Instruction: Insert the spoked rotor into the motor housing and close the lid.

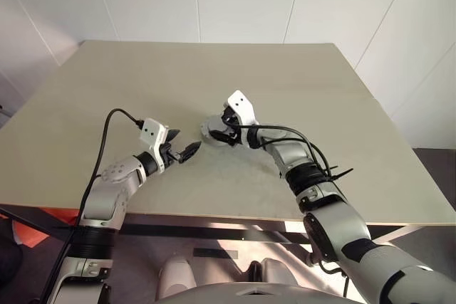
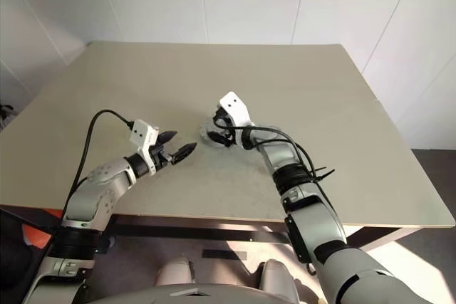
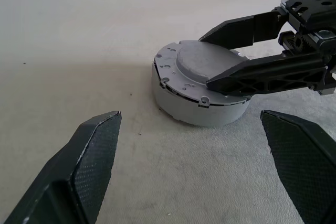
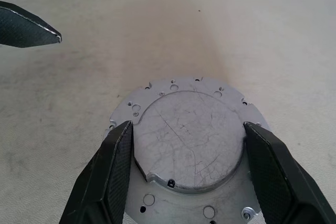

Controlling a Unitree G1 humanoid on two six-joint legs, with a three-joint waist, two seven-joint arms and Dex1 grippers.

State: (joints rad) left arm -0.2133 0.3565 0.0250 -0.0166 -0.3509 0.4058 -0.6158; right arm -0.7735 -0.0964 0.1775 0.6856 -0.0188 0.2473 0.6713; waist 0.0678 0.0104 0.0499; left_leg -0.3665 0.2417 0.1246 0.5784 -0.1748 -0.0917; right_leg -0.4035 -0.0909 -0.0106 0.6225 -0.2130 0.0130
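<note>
The round grey motor housing (image 3: 194,109) sits on the tan table (image 1: 299,83) near its middle. The flat lid (image 4: 189,140) with a raised disc lies on top of it. My right gripper (image 4: 188,125) reaches over the housing from the right and is shut on the lid's raised disc, one finger on each side. To the left of the housing my left gripper (image 1: 187,142) hovers low over the table, open and empty, pointing at the housing without touching it. One of its fingertips (image 4: 31,30) shows in the right wrist view. The spoked rotor is hidden.
The table's front edge (image 1: 214,211) runs close below both forearms. A black cable (image 1: 107,133) loops up from my left wrist. White walls stand behind the table.
</note>
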